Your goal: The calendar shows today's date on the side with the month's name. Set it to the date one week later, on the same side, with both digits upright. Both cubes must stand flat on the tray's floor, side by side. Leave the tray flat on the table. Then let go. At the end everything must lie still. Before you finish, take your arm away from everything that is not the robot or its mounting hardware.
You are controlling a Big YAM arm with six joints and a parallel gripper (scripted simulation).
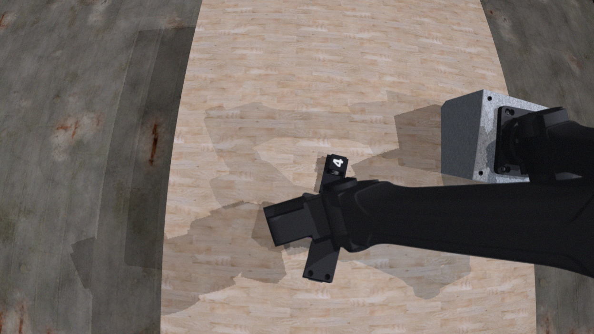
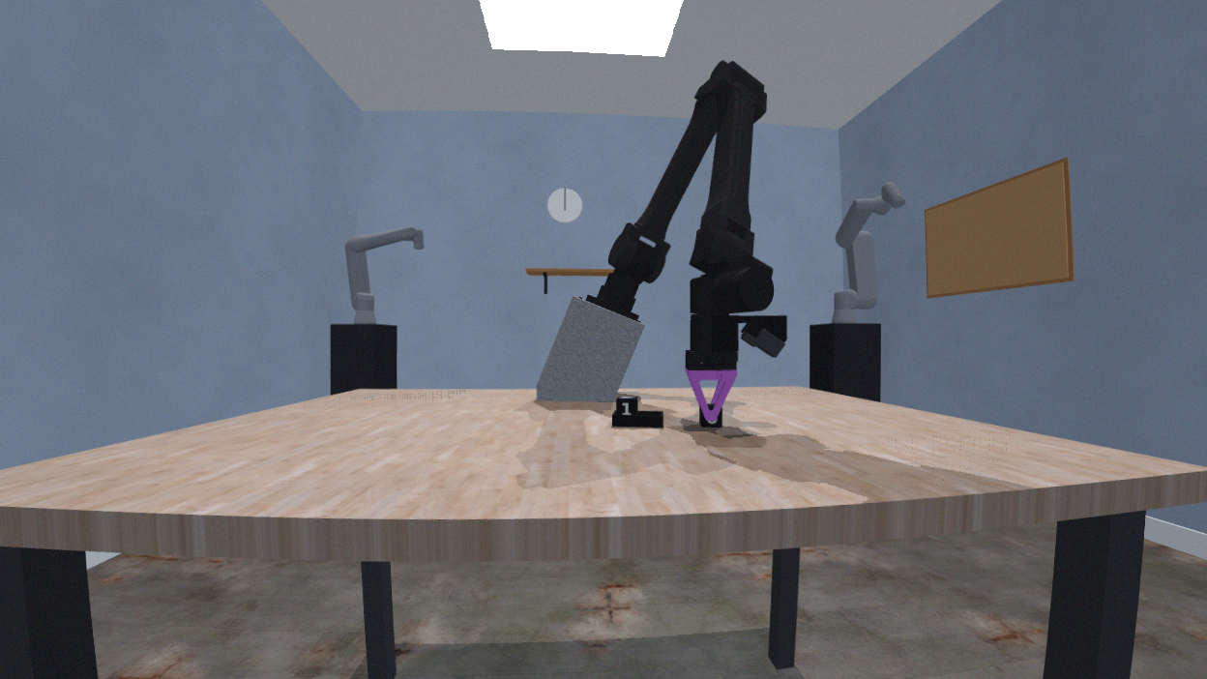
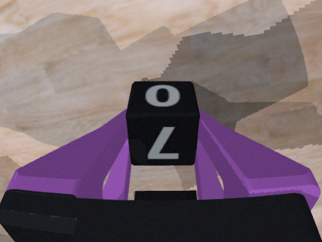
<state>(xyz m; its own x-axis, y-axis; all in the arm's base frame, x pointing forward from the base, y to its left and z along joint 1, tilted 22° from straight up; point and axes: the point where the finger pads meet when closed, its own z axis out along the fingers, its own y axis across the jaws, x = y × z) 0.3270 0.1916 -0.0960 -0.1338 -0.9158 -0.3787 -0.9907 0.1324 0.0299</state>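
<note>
My gripper (image 3: 162, 119) has purple fingers and is shut on a black cube (image 3: 163, 122) that stands on the table top, outside the tray. The cube shows a 7 on the face toward the wrist camera and a 0 on the face beyond it. In the exterior view the fingers (image 2: 710, 403) point straight down at the table to the right of the black tray (image 2: 638, 415). A second black cube (image 2: 625, 406) stands in the tray's left half and shows a 1 toward that camera. From above, that cube shows a 4 on top (image 1: 337, 162); the arm hides most of the tray.
The arm's grey base block (image 1: 471, 134) stands on the table behind the tray, to the right in the overhead view. Two grey arms on black pedestals stand beyond the table's far edge (image 2: 365, 312) (image 2: 848, 329).
</note>
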